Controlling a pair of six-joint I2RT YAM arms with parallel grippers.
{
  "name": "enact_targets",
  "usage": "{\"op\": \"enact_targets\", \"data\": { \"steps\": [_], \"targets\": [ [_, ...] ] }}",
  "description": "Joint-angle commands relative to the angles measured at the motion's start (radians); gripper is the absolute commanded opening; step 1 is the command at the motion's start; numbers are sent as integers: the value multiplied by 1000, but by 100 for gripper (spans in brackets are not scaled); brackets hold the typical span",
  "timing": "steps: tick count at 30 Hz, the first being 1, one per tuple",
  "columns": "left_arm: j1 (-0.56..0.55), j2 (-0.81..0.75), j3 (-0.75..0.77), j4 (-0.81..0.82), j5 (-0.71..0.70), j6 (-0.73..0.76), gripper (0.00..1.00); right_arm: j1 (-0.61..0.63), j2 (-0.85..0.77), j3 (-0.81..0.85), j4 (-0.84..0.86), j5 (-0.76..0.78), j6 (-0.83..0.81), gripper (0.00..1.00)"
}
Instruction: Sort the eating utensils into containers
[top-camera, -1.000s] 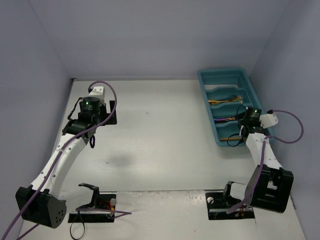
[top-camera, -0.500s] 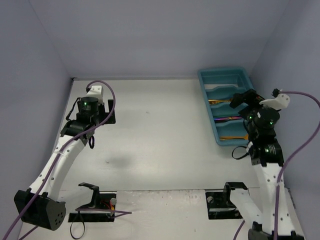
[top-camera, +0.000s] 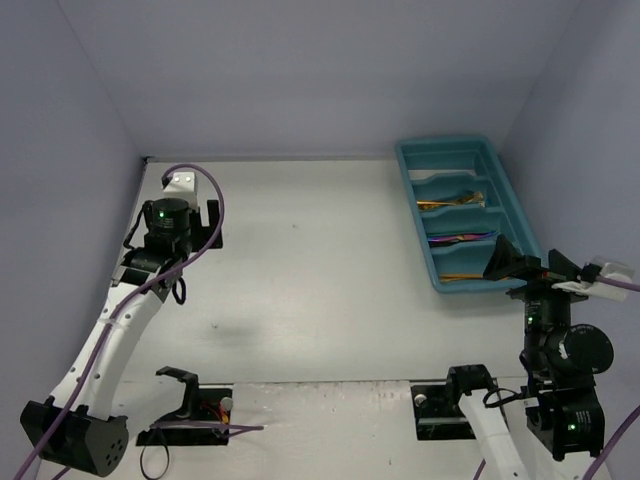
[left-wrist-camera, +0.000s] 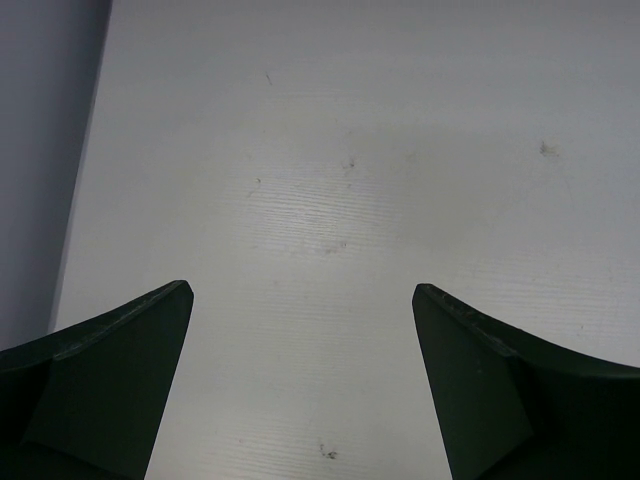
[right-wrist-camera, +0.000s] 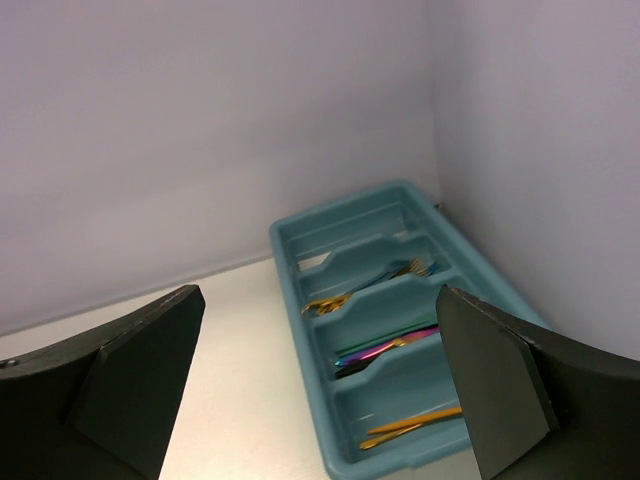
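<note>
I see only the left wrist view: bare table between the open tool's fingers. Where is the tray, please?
Observer: The teal tray lies at the far right of the table, along the right wall.
Operator: Are there utensils inside it?
Observer: Yes, gold utensils in two compartments, purple-iridescent utensils in the compartment between them.
Operator: And what does the right tool do?
Observer: The right tool hovers by the tray's near end, open, holding nothing.
</note>
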Motion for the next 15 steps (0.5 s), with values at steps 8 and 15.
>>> {"op": "enact_targets", "data": {
  "steps": [8,15],
  "targets": [
    [3,-211,-74,19,-101,35,91,16,-145,-34,-26,159,-128,100],
    [4,-250,-138,58,-121,34,91,38,-152,-46,-25,172,-133,100]
  ]
}}
